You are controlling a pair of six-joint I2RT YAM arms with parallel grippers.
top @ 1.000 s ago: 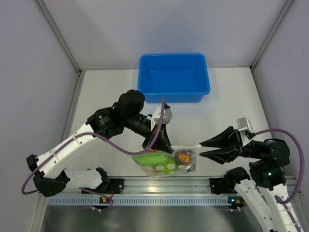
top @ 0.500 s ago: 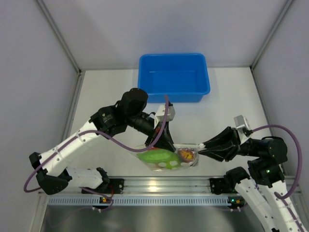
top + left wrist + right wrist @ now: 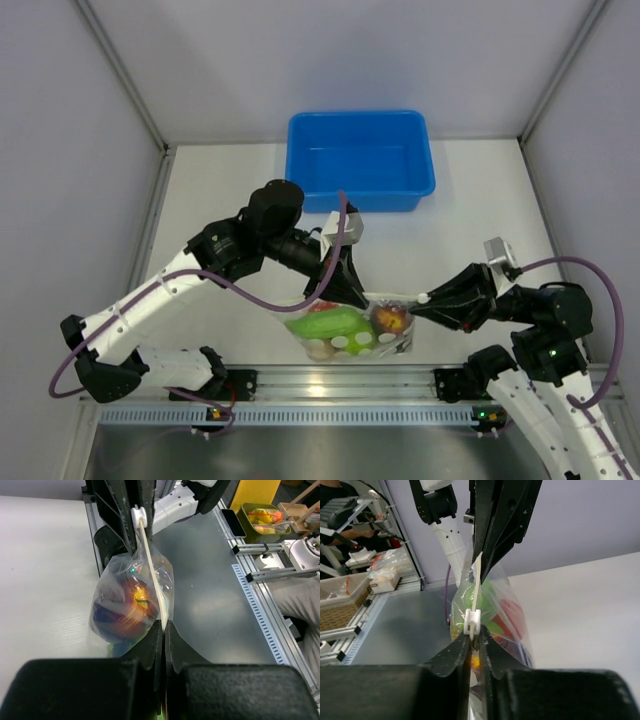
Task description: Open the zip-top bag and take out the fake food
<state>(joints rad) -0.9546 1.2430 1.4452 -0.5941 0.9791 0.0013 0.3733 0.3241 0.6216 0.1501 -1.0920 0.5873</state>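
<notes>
The zip-top bag [image 3: 348,335] is clear, glossy, crinkled plastic with a matt white zip strip [image 3: 151,570]. The fake food [image 3: 325,323] inside looks smooth and shiny. The blue bin [image 3: 360,195] is glossy plastic, the table [image 3: 470,220] matt white, and the rail [image 3: 330,378] brushed metal.

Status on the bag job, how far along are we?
Done: both arms grip the top edge of the zip-top bag, the left gripper near the middle and the right gripper pinching beside the white slider. In hand: the opening pull. The zip strip looks closed along its length. Left: unzipping, then taking out the fake food, all of it inside the bag.
</notes>
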